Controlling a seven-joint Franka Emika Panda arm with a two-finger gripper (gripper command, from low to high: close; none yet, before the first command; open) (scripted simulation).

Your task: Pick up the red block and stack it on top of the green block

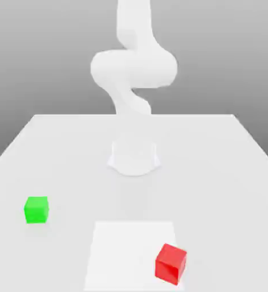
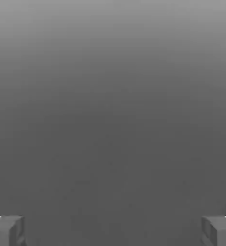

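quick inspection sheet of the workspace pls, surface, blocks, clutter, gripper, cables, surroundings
Surface: pale tabletop, with a whiter rectangular patch towards the exterior view's bottom edge.
Job's things: green block on the tabletop at the exterior view's left; red block at the patch's right side in the exterior view, turned at an angle to the green one; not stacked.
Clutter: nothing seen.
Gripper: open, nothing between the fingers in the hand view.
Cables: nothing seen.
Surroundings: white arm with its base on the tabletop; plain grey background.
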